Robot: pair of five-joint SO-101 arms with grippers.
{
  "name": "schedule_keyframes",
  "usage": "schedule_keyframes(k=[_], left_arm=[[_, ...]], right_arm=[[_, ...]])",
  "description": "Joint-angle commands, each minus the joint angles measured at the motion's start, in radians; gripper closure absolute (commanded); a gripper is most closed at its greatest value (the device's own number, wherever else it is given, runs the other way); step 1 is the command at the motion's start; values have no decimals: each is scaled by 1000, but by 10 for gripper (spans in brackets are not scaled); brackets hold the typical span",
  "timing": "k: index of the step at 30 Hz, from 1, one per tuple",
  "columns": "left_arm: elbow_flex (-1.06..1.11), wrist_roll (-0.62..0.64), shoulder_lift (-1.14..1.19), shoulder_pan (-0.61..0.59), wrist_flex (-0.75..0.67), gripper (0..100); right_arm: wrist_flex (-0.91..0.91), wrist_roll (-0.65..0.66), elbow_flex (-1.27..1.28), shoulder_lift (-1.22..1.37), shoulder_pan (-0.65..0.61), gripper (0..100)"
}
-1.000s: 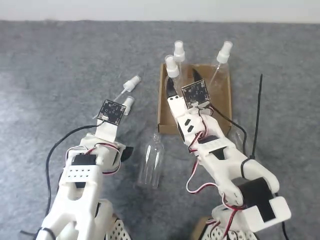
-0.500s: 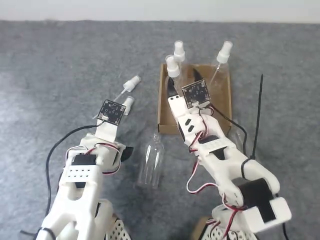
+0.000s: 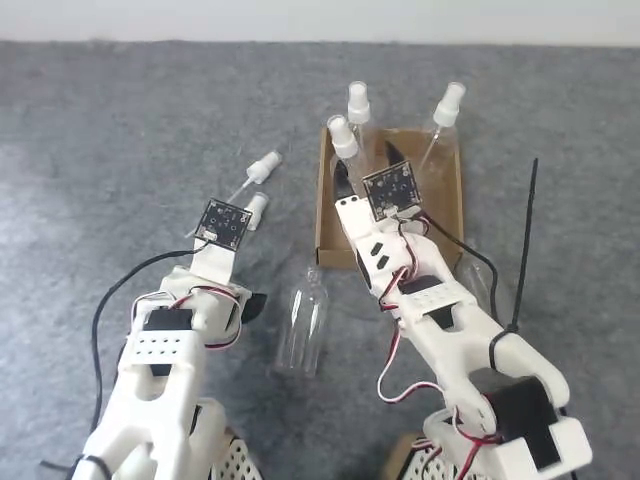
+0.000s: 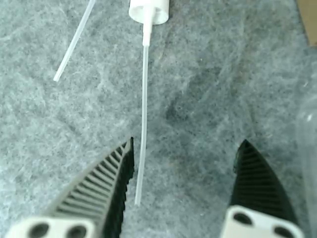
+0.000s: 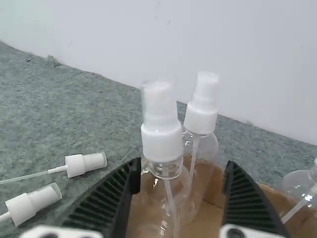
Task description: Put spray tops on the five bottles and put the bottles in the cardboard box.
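Roughly, you are a little over halfway. Three capped bottles point(image 3: 343, 140) stand in the cardboard box point(image 3: 445, 215), at its far side. The right gripper point(image 5: 182, 168) is over the box with its fingers spread, one on each side of the front bottle point(image 5: 161, 144), not pinching it. So this one looks already delivered.

What is left: one uncapped bottle point(image 3: 303, 320) lies on the desk point(image 3: 120, 120) between the two arms, and two loose spray tops point(image 3: 265, 166) lie near the box's left side. The left gripper point(image 4: 187, 145) hangs low over the desk, fingers wide apart, with the thin tube point(image 4: 143, 99) of one top between them, not touched. A faint clear shape point(image 3: 492, 285) beside the right arm is maybe the fifth bottle; you cannot be sure.
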Motion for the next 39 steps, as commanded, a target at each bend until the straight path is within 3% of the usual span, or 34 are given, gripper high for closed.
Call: schedule_keyframes(k=[1, 19, 27, 36, 39], left_arm=[[-5, -11, -32, 3, 3, 694], [-5, -11, -32, 3, 3, 694], [-5, -11, -32, 3, 3, 694], [-5, -11, -32, 3, 3, 694], [-5, -11, -32, 3, 3, 694]], right_arm=[[10, 9, -9, -61, 2, 772], [67, 11, -9, -156, -8, 772], [555, 11, -17, -476, -68, 772], [1342, 34, -26, -961, 62, 770], [1543, 72, -28, -1050, 160, 768]])
